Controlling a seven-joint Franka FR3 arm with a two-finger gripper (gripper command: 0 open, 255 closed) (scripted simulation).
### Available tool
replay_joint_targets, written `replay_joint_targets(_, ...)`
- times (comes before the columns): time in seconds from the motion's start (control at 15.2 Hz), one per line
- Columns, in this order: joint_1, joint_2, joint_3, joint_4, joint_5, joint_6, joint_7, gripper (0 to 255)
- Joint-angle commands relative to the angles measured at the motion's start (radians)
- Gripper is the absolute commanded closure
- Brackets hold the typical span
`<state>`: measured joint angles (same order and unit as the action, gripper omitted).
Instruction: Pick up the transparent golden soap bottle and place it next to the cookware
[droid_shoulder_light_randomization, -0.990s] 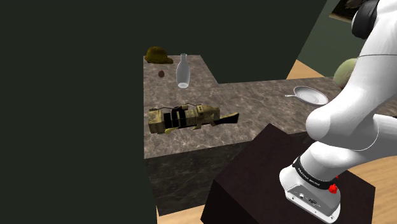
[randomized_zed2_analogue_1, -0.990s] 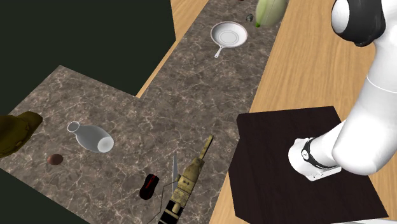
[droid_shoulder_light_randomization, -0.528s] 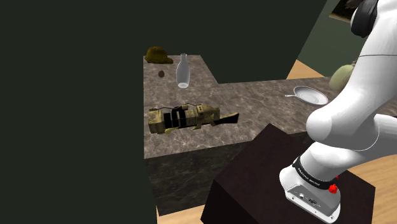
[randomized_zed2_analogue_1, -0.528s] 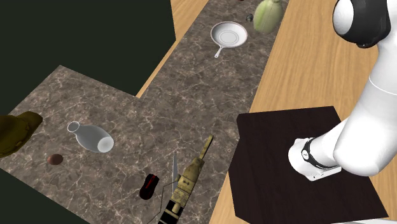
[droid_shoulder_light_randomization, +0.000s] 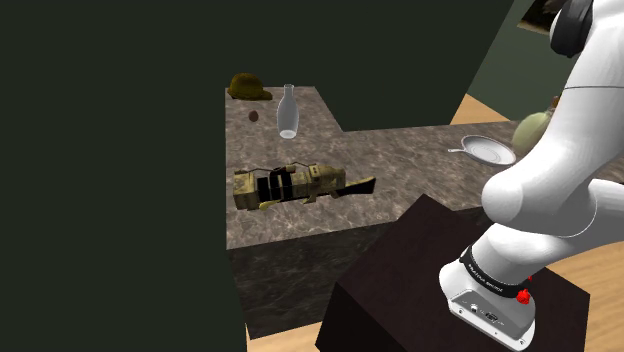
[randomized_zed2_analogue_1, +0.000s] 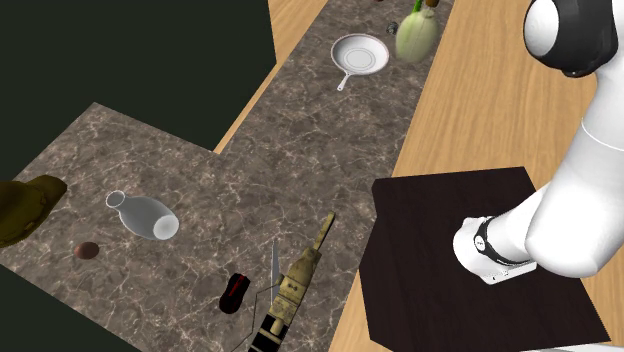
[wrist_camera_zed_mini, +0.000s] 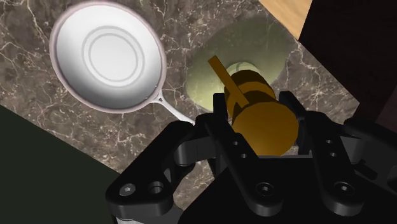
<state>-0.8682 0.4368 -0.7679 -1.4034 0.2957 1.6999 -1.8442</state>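
Evidently jaws clasp the soap bottle (wrist_camera_zed_mini: 257, 118) beside the pan (wrist_camera_zed_mini: 105, 57) (seemingly above counter (wrist_camera_zed_mini: 191, 25)).

The soap bottle (wrist_camera_zed_mini: 248, 95) is pale olive-green, golden-brown on top. The pan (wrist_camera_zed_mini: 108, 57) is plain white, and the counter (wrist_camera_zed_mini: 38, 108) is dark brown marble with white veins.

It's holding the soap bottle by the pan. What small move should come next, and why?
Probably lower the soap bottle onto the counter: the gripper clasps its golden pump top, and it is already beside the white pan.
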Motion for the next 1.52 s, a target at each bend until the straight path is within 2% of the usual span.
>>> replay_joint_targets(0.0, 0.01, -0.004, 0.001, -0.032, -0.001, 0.03, 0.001, 255)
replay_joint_targets(1.45, 0.019, 0.061, 0.035, -0.248, 0.057, 0.29, -0.041, 255)
